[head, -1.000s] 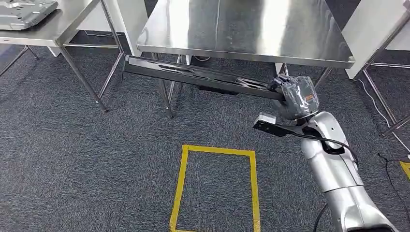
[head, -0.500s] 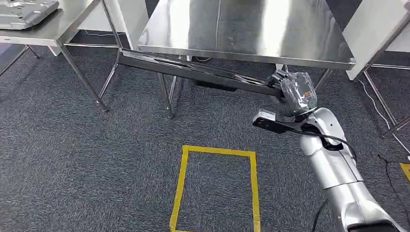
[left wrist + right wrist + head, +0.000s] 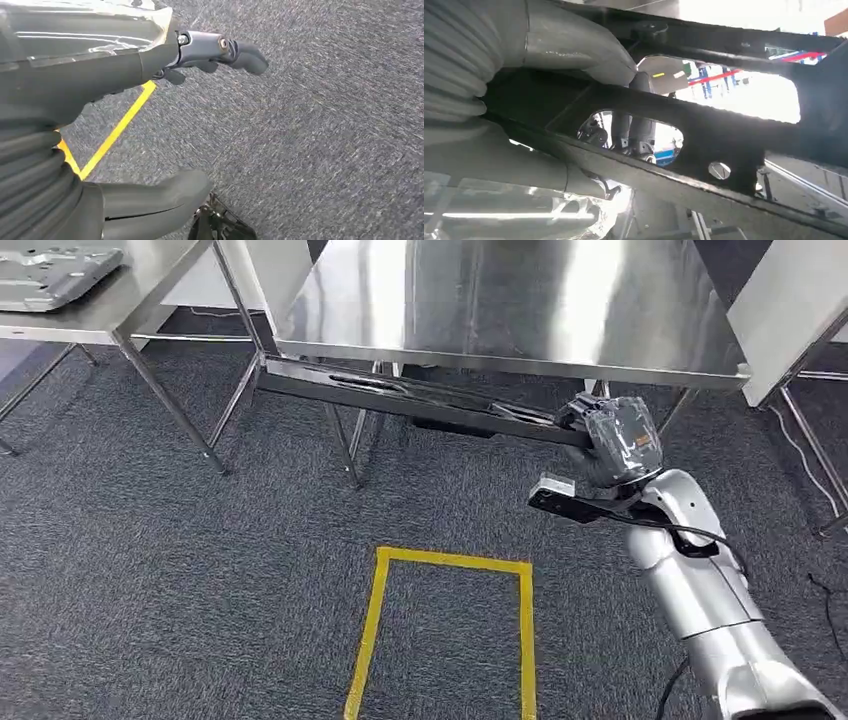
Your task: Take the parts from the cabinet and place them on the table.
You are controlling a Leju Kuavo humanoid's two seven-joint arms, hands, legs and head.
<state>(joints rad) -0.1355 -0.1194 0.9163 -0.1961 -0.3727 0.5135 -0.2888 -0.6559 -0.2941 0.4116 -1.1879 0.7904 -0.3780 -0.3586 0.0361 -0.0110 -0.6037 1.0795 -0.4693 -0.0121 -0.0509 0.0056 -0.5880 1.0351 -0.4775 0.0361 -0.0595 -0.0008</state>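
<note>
My right hand, wrapped in clear film, grips one end of a long black metal part. The part runs level to the left, just below the front edge of the steel table. Close up, the thumb and fingers clamp the black cut-out part. My left hand hangs over grey carpet with its fingers apart and nothing in it.
A second steel table at the far left carries a grey pressed-metal part. A yellow tape rectangle marks the carpet in front of me. Table legs stand under the part. A white cabinet edge is at right.
The view has shifted slightly, so the table appears closer. My right hand keeps hold of the black part, whose far end is still near the table edge.
</note>
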